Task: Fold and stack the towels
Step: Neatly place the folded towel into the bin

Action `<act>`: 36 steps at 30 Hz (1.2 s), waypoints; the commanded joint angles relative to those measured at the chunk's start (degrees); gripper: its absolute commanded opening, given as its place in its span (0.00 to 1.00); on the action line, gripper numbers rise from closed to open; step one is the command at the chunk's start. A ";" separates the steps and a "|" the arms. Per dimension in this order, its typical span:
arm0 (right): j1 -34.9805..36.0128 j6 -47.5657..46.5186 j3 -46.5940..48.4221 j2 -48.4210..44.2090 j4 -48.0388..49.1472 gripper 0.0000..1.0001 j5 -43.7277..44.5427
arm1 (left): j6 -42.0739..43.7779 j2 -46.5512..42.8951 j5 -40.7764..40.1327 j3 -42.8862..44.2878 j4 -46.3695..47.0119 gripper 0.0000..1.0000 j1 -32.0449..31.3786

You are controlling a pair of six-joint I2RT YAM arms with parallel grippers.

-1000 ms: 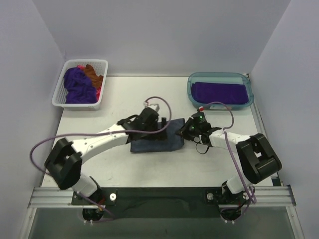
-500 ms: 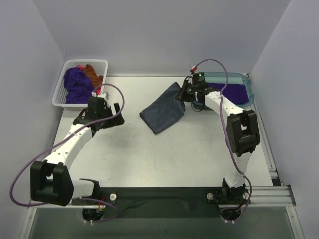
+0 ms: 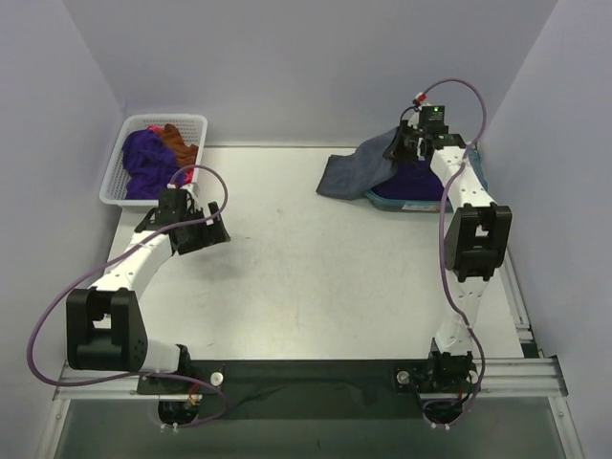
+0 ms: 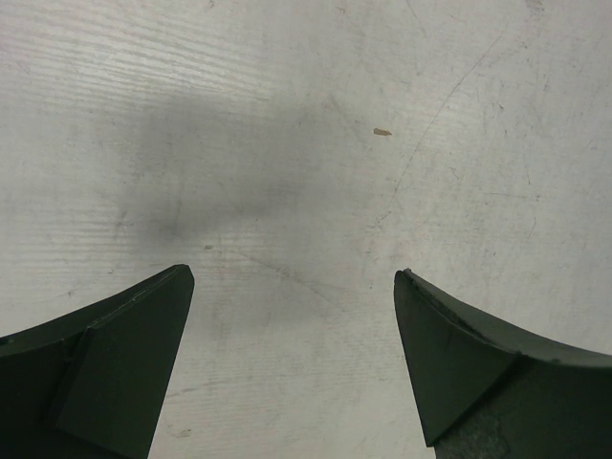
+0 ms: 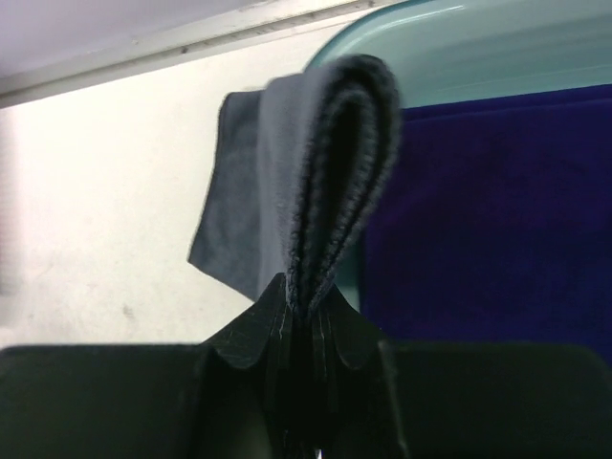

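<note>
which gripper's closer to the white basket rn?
Left. The left gripper hangs open just near-side of the white basket; right gripper is far off at the teal tub, holding the grey towel.

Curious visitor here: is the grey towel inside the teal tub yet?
Not yet: the grey towel hangs pinched in the right gripper, trailing outside the tub.

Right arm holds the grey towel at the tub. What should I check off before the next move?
1. Grip: right claw shut on the folded grey towel: ok.
2. Towel fully above the teal tub: not ok, most of it hangs outside the rim.
3. Landing spot: purple towel lies flat in the tub: ok.
4. Other arm: left claw open, empty, away from the tub: ok.
5. Fold edges aligned: cannot tell.
</note>
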 commanded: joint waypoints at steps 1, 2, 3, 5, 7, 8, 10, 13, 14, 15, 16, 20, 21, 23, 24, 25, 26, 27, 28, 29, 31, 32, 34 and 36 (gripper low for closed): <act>-0.95 -5.10 2.96 -1.57 -4.08 0.00 0.27 | 0.63 0.70 2.97 1.72 1.86 0.98 0.65; -1.39 -7.11 3.05 -1.66 -4.35 0.00 0.54 | 0.54 1.04 3.06 1.72 1.86 0.97 0.74; -2.18 -8.00 3.05 -1.66 -4.35 0.00 0.37 | 0.54 1.22 3.07 1.72 1.77 0.98 0.74; -2.97 -10.46 3.57 -1.31 -4.96 0.00 0.02 | 0.36 1.40 3.15 1.80 1.77 0.97 0.92; -3.86 -11.43 4.01 -0.69 -5.66 0.00 -0.33 | 0.36 1.49 3.42 1.72 1.68 0.97 0.92; -3.86 -12.05 4.54 -0.60 -6.10 0.00 -0.60 | 0.36 1.66 3.42 1.72 1.68 0.98 1.00; -6.13 -13.37 4.63 -0.69 -6.54 0.00 -0.95 | 0.36 1.84 3.33 1.72 1.68 0.97 1.00; -7.37 -14.42 4.80 -1.22 -6.63 0.00 -0.69 | 0.28 2.45 3.77 1.89 1.50 0.97 1.00; -7.55 -14.95 4.89 -1.22 -6.63 0.00 -0.60 | 0.19 2.72 4.03 1.98 1.50 0.97 1.00; -7.90 -15.39 4.98 -1.39 -6.63 0.00 -0.34 | 0.19 2.81 4.12 1.98 1.42 0.97 1.00; -8.16 -16.09 5.24 -1.65 -6.72 0.00 -0.08 | 0.10 2.89 4.29 2.07 1.50 0.97 1.00; -10.09 -17.06 6.38 -1.75 -6.72 0.00 0.10 | 0.10 3.51 4.38 1.98 1.42 0.97 1.00; -10.36 -17.33 6.56 -1.66 -6.81 0.00 0.02 | 0.19 3.60 4.38 1.89 1.50 0.97 1.00; -10.80 -18.11 7.26 -1.57 -6.90 0.00 0.10 | 0.10 3.77 4.47 1.98 1.42 0.97 1.00; -11.06 -18.47 7.35 -1.40 -6.90 0.00 -0.25 | 0.10 3.77 4.47 1.89 1.50 0.97 1.00; -11.24 -18.73 7.61 -1.31 -6.90 0.00 -0.25 | 0.19 3.95 4.56 2.07 1.50 0.97 1.00; -11.33 -18.82 8.05 -1.39 -6.98 0.00 -0.25 | 0.19 4.21 4.56 1.98 1.42 0.97 1.00; -11.76 -18.91 8.14 -1.31 -6.99 0.00 -0.51 | 0.19 4.30 4.65 2.07 1.50 0.98 1.00; -12.03 -19.00 8.23 -1.48 -6.99 0.00 -0.51 | 0.19 4.39 4.82 1.98 1.50 0.97 1.00; -12.20 -19.17 8.49 -1.48 -6.99 0.00 -0.43 | 0.19 4.56 4.82 1.98 1.50 0.98 1.00; -12.99 -19.17 8.58 -1.57 -6.99 0.00 -0.34 | 0.19 4.74 4.91 2.07 1.42 0.97 1.00; -13.17 -19.35 8.85 -1.57 -6.99 0.00 -0.34 | 0.19 4.74 5.00 2.07 1.50 0.97 1.00; -13.52 -19.70 8.59 -1.66 -6.99 0.00 -0.08 | 0.19 4.91 5.17 2.15 1.42 0.97 1.00; -13.61 -19.88 8.32 -1.83 -6.99 0.00 0.36 | 0.19 5.00 5.26 2.07 1.42 0.97 1.00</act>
